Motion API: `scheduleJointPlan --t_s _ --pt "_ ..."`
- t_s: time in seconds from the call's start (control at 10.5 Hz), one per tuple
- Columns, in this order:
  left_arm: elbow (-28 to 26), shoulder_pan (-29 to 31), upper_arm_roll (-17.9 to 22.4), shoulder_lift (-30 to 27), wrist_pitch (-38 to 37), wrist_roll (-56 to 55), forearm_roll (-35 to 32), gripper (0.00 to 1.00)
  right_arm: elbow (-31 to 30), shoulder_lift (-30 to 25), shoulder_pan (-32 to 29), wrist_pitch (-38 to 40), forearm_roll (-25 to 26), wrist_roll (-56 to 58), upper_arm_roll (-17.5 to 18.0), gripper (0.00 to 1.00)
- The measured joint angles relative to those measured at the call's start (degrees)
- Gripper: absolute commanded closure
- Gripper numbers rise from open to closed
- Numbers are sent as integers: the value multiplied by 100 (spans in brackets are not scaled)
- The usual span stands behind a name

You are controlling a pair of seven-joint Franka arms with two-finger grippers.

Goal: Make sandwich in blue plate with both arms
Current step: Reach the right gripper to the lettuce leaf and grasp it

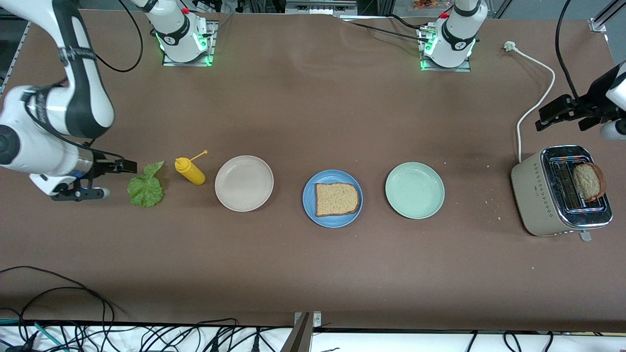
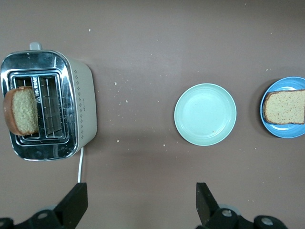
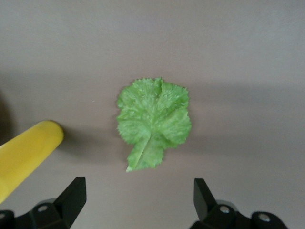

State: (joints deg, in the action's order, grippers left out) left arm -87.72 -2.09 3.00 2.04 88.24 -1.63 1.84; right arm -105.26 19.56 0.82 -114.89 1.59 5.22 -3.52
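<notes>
One bread slice (image 1: 336, 199) lies on the blue plate (image 1: 310, 195). The other slice (image 1: 589, 182) stands in the toaster (image 1: 538, 195). The left gripper (image 2: 140, 202) hangs wide open, empty, near the toaster. The right gripper (image 3: 138, 200) hangs wide open, empty, beside the lettuce leaf (image 1: 145, 187).

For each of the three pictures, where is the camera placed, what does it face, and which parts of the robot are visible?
Front view: high across the table, facing both bases; both arms show, the right gripper by the lettuce leaf.
Left wrist view: looks down past open fingers at the toaster, pale green plate and blue plate.
Right wrist view: looks down past open fingers at the lettuce and yellow bottle.
Shared: front and left wrist views both show the toaster and blue plate.
</notes>
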Motion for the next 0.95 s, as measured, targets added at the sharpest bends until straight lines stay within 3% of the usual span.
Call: scheduleJointPlan --t_s 0.19,0.48,0.57,0.67,0.86,0.95 --pt "-35 14 -17 -100 -120 1 -101 0 -457 386 -49 -853 1 6 -16 0" --pt "-31 18 -31 -116 -170 -27 -203 0 -564 1076 -137 -1770 2 166 -23 0" --pt "-30 28 -29 -121 -174 -30 -204 0 -565 1219 -143 -1885 2 171 -23 21" --pt "-21 38 -22 -129 -176 -30 -229 0 -564 1316 -143 -1965 2 172 -23 57" --pt "29 49 -15 -152 -177 -40 -412 0 -561 1359 -146 -2021 2 172 -21 94" --pt "80 53 -9 -156 -177 -97 -416 0 -546 1348 -146 -2020 2 172 -21 99"
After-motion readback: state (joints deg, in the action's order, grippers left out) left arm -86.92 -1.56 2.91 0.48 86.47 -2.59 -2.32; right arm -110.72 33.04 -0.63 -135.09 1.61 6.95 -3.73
